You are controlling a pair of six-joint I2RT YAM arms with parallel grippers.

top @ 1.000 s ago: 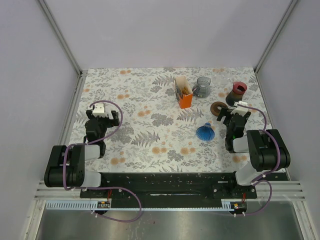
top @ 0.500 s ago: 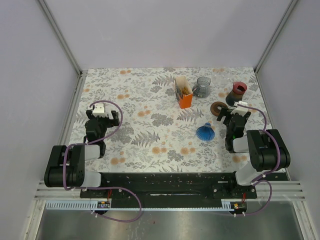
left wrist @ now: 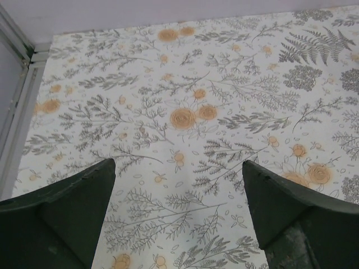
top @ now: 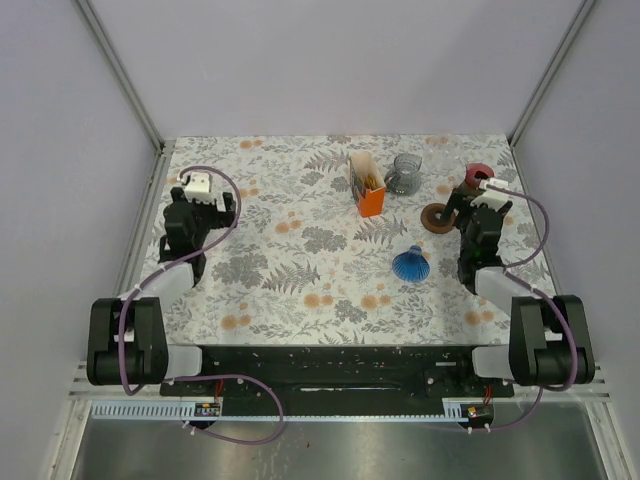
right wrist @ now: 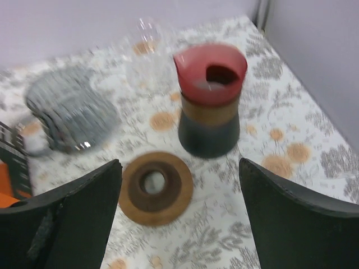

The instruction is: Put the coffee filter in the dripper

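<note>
A cloth printed with grey ferns and orange flowers covers the desk (top: 300, 290). Toward the 2 o'clock corner stands a dark carafe (right wrist: 210, 120), upright, with a red lid that has a notch at the spout. At its 8 o'clock, just beside it but apart, a brown wooden ring (right wrist: 176, 188) lies flat on the cloth. At the carafe's 10 o'clock a clear glass (right wrist: 147, 47) shows, blurred. Pale walls (top: 330, 60) and aluminium posts (top: 120, 75) enclose the desk.
</note>
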